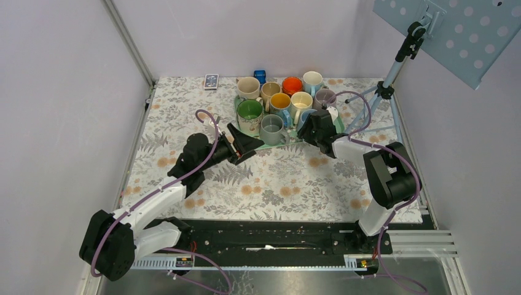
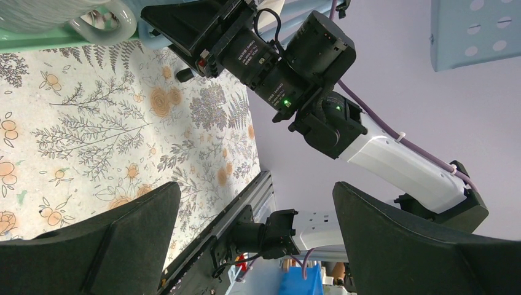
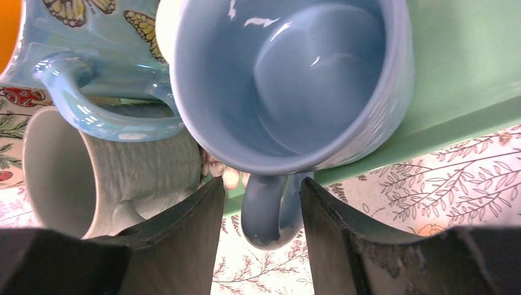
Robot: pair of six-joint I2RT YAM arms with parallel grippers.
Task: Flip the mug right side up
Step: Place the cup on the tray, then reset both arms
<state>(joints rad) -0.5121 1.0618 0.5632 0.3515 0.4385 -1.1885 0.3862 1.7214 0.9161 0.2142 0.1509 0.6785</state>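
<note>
1. Many ceramic mugs (image 1: 250, 110) crowd a pale green tray (image 1: 278, 145); the right gripper (image 1: 309, 127) is at its near edge, and the left gripper (image 1: 247, 145) is beside it
2. Left fingers (image 2: 123, 233) are spread wide above the floral tablecloth (image 2: 92, 123)
3. Right fingers (image 3: 184, 233) are apart, straddling the handle of the glossy blue ceramic mug (image 3: 289, 80), which sits at the tray's edge, mouth towards the camera

Stands boxed in by plain pale-lilac walls (image 1: 61, 92) with a metal corner post (image 1: 132, 43), carries a fern-and-flower tablecloth (image 1: 276, 184) edged by a black rail (image 1: 276, 236), and holds a blue perforated panel (image 1: 467, 37) on a tripod stand (image 1: 396, 61) far right.
</note>
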